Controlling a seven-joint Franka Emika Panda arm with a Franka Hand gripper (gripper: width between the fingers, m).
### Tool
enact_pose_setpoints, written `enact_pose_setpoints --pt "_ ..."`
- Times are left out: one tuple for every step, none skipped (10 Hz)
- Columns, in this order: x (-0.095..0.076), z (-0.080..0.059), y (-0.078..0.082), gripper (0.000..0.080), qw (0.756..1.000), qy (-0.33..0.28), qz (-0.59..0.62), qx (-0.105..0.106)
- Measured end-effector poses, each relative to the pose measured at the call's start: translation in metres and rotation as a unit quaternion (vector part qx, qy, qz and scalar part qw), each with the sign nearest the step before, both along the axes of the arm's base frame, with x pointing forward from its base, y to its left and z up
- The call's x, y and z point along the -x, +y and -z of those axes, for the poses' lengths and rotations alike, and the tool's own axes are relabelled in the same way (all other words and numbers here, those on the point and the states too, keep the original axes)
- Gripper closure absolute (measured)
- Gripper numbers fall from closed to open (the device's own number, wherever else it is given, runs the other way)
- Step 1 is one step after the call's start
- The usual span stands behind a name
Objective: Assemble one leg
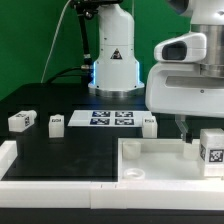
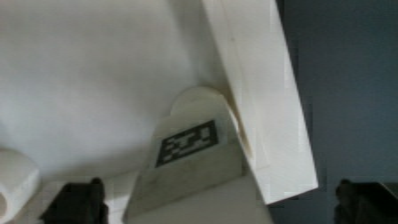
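Observation:
A white leg (image 1: pixel 211 150) with a black-and-white tag stands at the right end of the large white tray-like piece (image 1: pixel 150 168). In the wrist view this leg (image 2: pixel 187 150) lies against the tray's raised wall (image 2: pixel 249 70). It sits between my two dark fingertips (image 2: pixel 80 200) without touching either. My gripper (image 2: pixel 222 205) is open and wide. In the exterior view the gripper (image 1: pixel 185 128) hangs over that leg, above the tray. Three more legs lie on the black table, two at the left (image 1: pixel 20 121) (image 1: pixel 56 122) and one nearer the middle (image 1: pixel 149 124).
The marker board (image 1: pixel 112 119) lies flat at the back middle of the table. A white raised border (image 1: pixel 40 172) runs along the table's front and left. The robot's base (image 1: pixel 113 60) stands behind the board.

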State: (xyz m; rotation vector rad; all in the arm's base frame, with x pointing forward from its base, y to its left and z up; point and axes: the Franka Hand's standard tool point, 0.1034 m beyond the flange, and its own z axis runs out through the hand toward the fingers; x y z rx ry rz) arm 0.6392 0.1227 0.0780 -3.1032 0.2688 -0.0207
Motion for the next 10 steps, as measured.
enact_pose_setpoints --pt "-0.0003 -0.0005 -0.0034 0.015 0.999 -0.001 -0.052 0.001" --pt "-0.0007 -0.0014 -0.0065 0.015 0.997 -0.002 -0.073 0.002" --pt "-0.0003 -0.0004 -0.006 0.015 0.998 -0.001 -0.061 0.002" --pt "-0.0002 -0.0001 -0.0062 0.0279 0.998 -0.001 -0.061 0.002" --pt "-0.0001 0.0 -0.0061 0.0279 0.999 -0.001 -0.051 0.001" --pt "-0.0001 0.0003 -0.0062 0.0418 0.999 0.0 -0.043 0.001" --pt "0.0001 0.0007 -0.0064 0.0508 0.999 0.0 -0.037 0.001" --pt "0.0009 0.0017 -0.0052 0.0508 0.999 0.004 0.041 -0.006" --pt "0.0017 0.0023 -0.0041 0.0508 0.992 0.009 0.128 -0.011" --pt "0.0016 0.003 -0.0048 0.0508 0.983 0.012 0.184 -0.014"
